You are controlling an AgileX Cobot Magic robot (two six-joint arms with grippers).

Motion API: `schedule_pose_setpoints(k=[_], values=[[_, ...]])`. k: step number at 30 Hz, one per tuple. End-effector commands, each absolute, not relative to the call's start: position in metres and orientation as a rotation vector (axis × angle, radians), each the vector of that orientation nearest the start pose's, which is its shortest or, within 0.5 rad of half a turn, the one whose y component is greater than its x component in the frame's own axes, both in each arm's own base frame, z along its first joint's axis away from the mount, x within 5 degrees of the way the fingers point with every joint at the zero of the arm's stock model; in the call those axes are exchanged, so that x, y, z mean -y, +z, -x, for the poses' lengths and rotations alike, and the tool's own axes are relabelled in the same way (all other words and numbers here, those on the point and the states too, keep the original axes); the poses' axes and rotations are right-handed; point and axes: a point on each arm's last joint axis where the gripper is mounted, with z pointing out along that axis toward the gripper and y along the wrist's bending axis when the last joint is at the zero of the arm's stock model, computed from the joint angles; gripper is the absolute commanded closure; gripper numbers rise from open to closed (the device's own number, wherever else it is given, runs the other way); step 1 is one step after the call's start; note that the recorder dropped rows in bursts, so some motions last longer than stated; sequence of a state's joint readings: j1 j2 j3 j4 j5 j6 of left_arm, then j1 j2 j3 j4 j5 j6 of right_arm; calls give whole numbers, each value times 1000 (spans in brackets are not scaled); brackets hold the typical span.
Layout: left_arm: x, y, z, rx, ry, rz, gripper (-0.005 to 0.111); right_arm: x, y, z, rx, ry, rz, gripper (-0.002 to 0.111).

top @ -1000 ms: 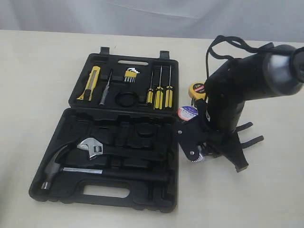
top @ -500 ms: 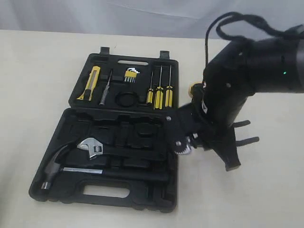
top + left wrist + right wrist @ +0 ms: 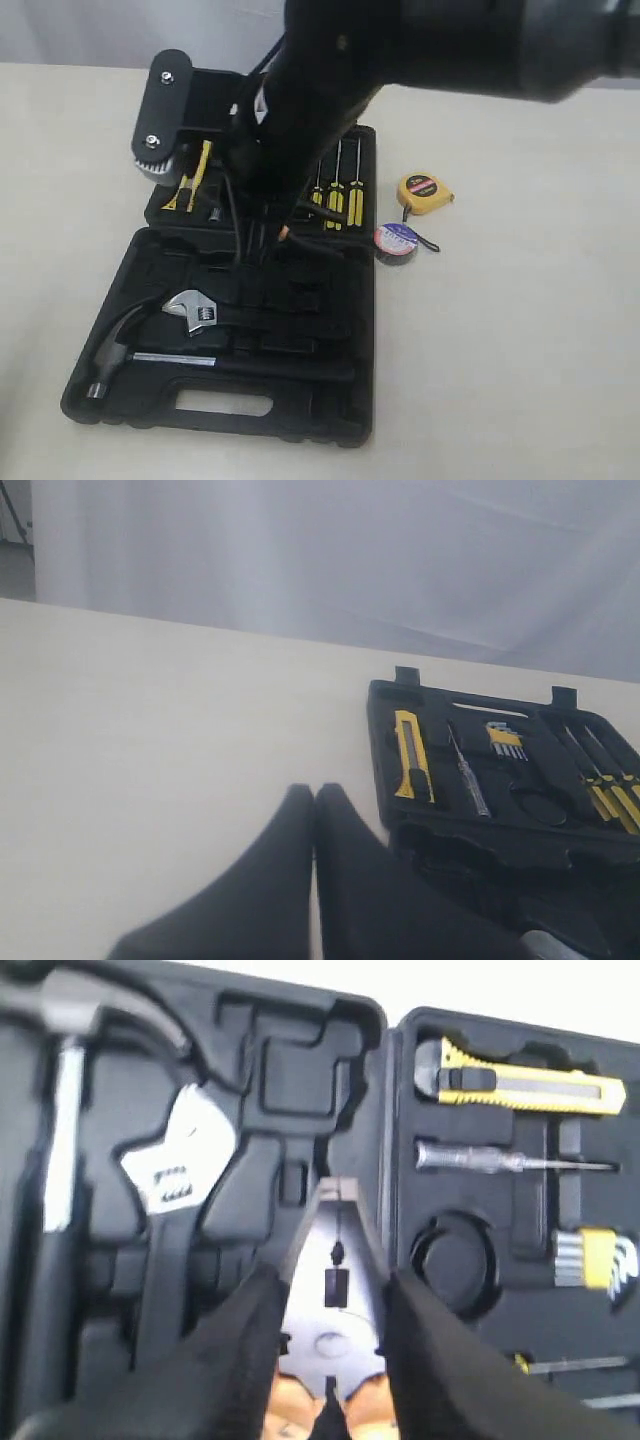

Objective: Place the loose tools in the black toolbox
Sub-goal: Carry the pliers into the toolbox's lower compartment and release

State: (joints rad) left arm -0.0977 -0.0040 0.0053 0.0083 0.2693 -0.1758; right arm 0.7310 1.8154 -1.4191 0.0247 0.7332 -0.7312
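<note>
The black toolbox [image 3: 330, 420] lies open on the table, also seen in the wrist views [image 3: 390, 1110] [image 3: 480, 835]. My right gripper [image 3: 332, 1282] is shut on the pliers [image 3: 335, 1230], steel nose pointing out over the hinge line and orange handles behind the fingers. In the exterior view that gripper [image 3: 258, 240] hangs over the toolbox's middle, the pliers mostly hidden by the arm. The yellow-black utility knife [image 3: 530, 1085] rests in its lid recess. The yellow tape measure [image 3: 422, 192] and the dark electrical tape roll [image 3: 396, 242] lie on the table right of the toolbox. My left gripper [image 3: 314, 795] is shut, empty, left of the toolbox.
A claw hammer [image 3: 120, 345] and adjustable wrench [image 3: 195, 310] sit in the near half. Yellow-handled screwdrivers [image 3: 338, 200], hex keys [image 3: 590, 1260] and a thin tester [image 3: 500, 1160] fill the lid, beside a round empty recess [image 3: 455, 1265]. The right arm hides much of the lid.
My right arm has swung left from beside the toolbox to over it, carrying the pliers. The tape measure and tape roll it covered now show.
</note>
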Motion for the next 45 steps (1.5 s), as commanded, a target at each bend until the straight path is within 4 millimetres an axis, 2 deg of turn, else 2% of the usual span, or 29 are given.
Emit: schedule_pose_setpoints(k=[1,4,8,16,25,28,34,40,41,42,45], values=[[6,189,-55,-1759,-203,63,107,-285,228,-312,-1951,45,1672,109],[6,189,-55,-1759,-203,63,107,-289,208,-317,-1980,45,1688,109],[6,189,-55,-1759,-203,63,107,-292,192,-319,-2002,44,1706,109],[6,189,-55,-1759,-203,63,107,-297,188,-321,-2020,108,1627,109],[6,189,-55,-1759,-203,63,107,-297,187,-320,-2038,114,1637,109],[6,189,-55,-1759,-203,63,107,-295,182,-318,-2070,115,1666,109],[6,189,-55,-1759,-203,63,107,-297,154,-321,-2128,111,1694,108],[6,189,-55,-1759,-203,63,107,-297,150,-321,-2141,101,1696,108],[6,189,-55,-1759,-203,63,107,-297,150,-321,-2143,101,1697,107],[6,189,-55,-1759,-203,63,107,-296,150,-321,-2146,101,1700,98],[6,189,-55,-1759,-203,63,107,-296,150,-320,-2156,103,1696,62]])
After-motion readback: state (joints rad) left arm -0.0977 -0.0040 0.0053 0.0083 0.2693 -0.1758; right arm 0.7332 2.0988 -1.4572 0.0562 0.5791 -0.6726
